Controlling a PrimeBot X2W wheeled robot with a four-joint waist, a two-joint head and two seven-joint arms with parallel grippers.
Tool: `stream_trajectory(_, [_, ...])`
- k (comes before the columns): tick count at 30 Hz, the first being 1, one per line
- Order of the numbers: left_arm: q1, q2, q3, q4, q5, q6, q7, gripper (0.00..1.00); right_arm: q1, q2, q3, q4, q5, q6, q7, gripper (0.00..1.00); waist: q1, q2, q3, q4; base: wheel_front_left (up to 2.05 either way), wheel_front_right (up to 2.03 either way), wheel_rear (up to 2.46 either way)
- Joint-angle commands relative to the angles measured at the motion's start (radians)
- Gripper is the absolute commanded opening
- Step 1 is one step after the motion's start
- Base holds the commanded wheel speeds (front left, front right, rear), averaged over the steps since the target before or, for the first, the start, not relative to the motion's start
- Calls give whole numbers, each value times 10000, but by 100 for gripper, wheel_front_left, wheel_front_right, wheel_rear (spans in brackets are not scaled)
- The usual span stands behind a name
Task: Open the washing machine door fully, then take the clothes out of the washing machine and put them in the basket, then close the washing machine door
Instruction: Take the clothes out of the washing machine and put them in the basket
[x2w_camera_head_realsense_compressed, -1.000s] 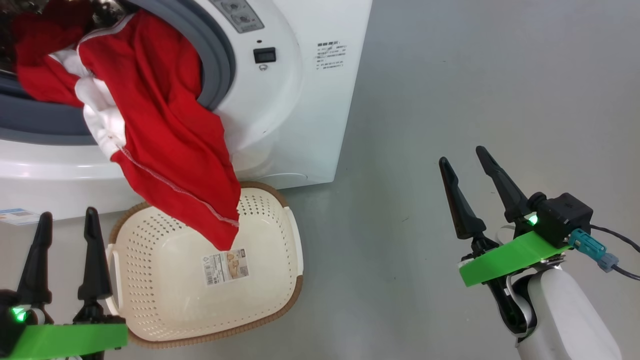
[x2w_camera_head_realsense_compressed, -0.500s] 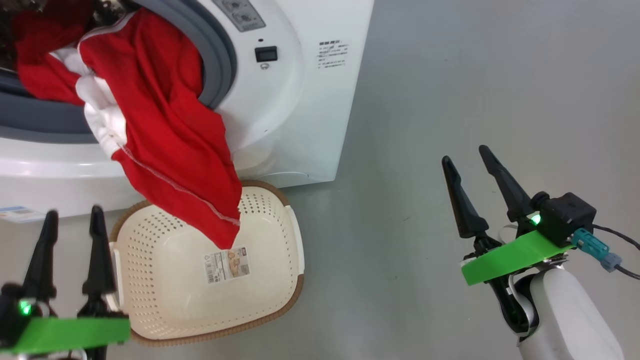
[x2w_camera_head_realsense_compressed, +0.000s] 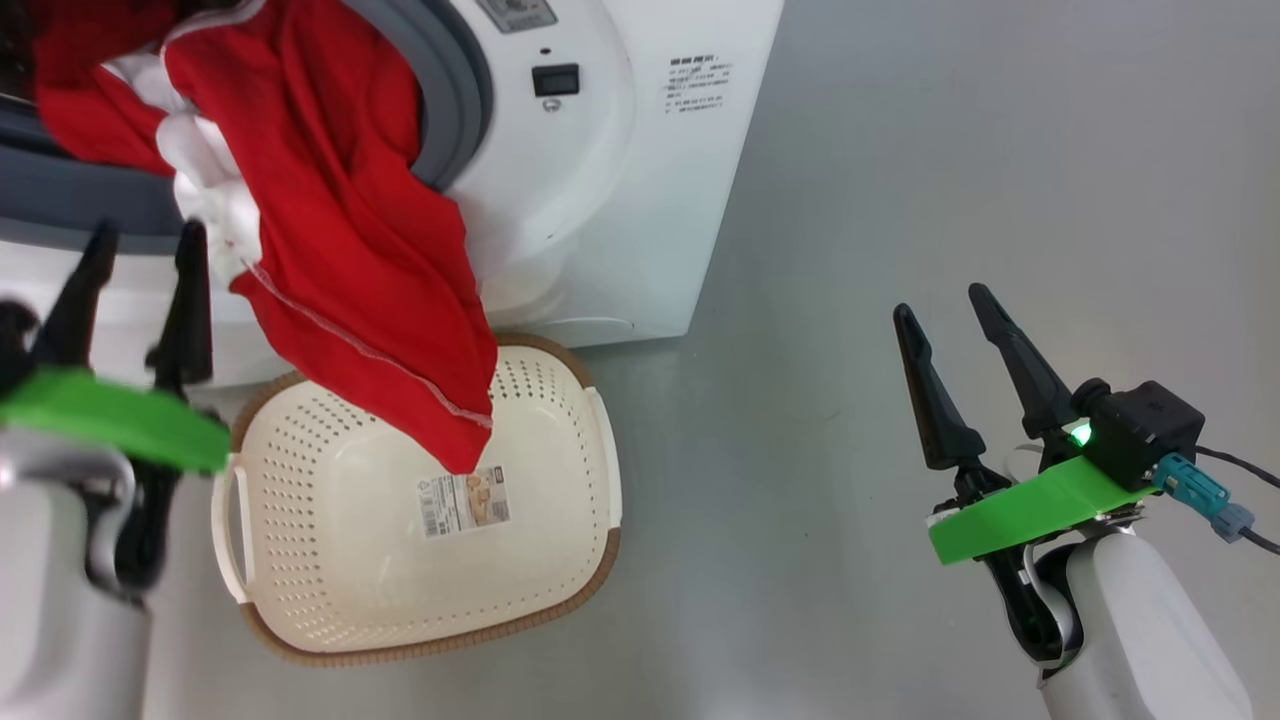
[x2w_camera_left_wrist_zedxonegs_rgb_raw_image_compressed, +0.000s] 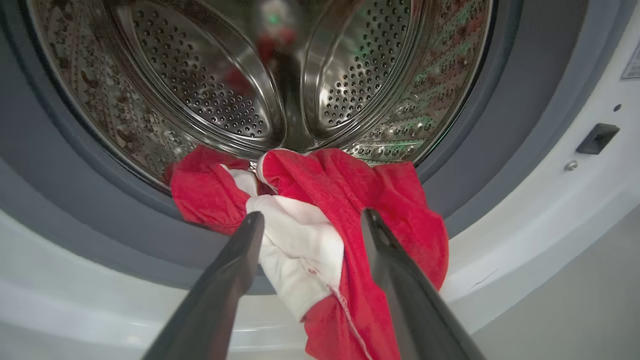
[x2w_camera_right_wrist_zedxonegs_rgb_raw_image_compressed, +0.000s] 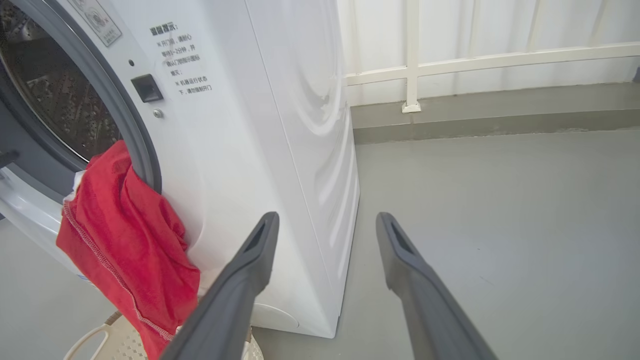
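The clothes (x2w_camera_head_realsense_compressed: 340, 260), a red bundle with a white panel, spill over the lip of the washing machine (x2w_camera_head_realsense_compressed: 600, 200) just ahead of the left gripper (x2w_camera_head_realsense_compressed: 145, 232). Its fingers are spread wide, one to each side of the white panel, and closed on nothing. Whether they touch the cloth cannot be told. The basket (x2w_camera_head_realsense_compressed: 560, 590) sits on the floor below and to the right of that claw, with the garment's long red tail hanging over its rim.

The washer's mouth is uncovered, so opening the door looks done. Unloading appears barely begun: nothing lies fully in the basket. The grasp, the pull, the drop and the closing of the door are all left.

The right gripper (x2w_camera_head_realsense_compressed: 940, 302) waits well to the right over bare grey floor (x2w_camera_head_realsense_compressed: 900, 150), its fingers apart and empty.

The left wrist view looks into the perforated steel drum (x2w_camera_left_wrist_zedxonegs_rgb_raw_image_compressed: 240, 100), where no garment is visible beyond the bunch at the grey rubber ring (x2w_camera_left_wrist_zedxonegs_rgb_raw_image_compressed: 525, 100). The head and right wrist views both give the hanging tail's reach to the basket. The right wrist view adds the washer's white flank and a white railing (x2w_camera_right_wrist_zedxonegs_rgb_raw_image_compressed: 475, 60) behind it.
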Motion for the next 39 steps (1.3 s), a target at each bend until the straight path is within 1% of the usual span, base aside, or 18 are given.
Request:
stream_trajectory(1, [-613,510,163,133,-178,-29,313,100,-27,71,207,-287,-80,16,-48,100,0,0,130,-15,0,0,0])
stream_trajectory(7, [-2371,834,-502,1496,-785,-29,1669,100,-148,147,158,-341,-136,16,-48,100,0,0,363,-42,0,0,0])
stream_trajectory(9, [-2923,850,-665,1862,-1117,-29,1960,100,-179,168,141,-347,-147,16,-48,100,0,0,429,-51,0,0,0])
stream_trajectory(11, [-3431,982,-924,2224,-1201,-29,2168,100,-221,189,140,-345,-151,16,-48,100,0,0,497,-71,0,0,0])
stream_trajectory(16, [-4551,1090,-1528,3346,-1556,-29,2568,100,-375,238,194,-351,-156,16,-48,100,0,0,712,-161,0,0,0])
stream_trajectory(21, [-5465,1231,-2330,4598,-1657,-29,2829,100,-565,289,324,-367,-161,16,-48,100,0,0,947,-331,0,0,0])
stream_trajectory(22, [-5465,1231,-2330,4598,-1657,-29,2829,100,-565,289,324,-367,-161,16,-48,100,0,0,947,-331,0,0,0])
stream_trajectory(25, [-5873,1260,-2726,5133,-1957,-29,2933,100,-661,313,422,-363,-151,16,-48,100,0,0,1064,-467,0,0,0])
stream_trajectory(31, [-6516,1367,-3624,5712,-2404,-29,2851,100,-730,337,489,-379,-149,16,-48,100,0,0,1227,-672,0,0,0])
stream_trajectory(39, [-6900,1507,-4666,6401,-2921,-29,2740,100,-838,385,708,-334,-123,16,-48,100,0,0,1269,-996,0,0,0])
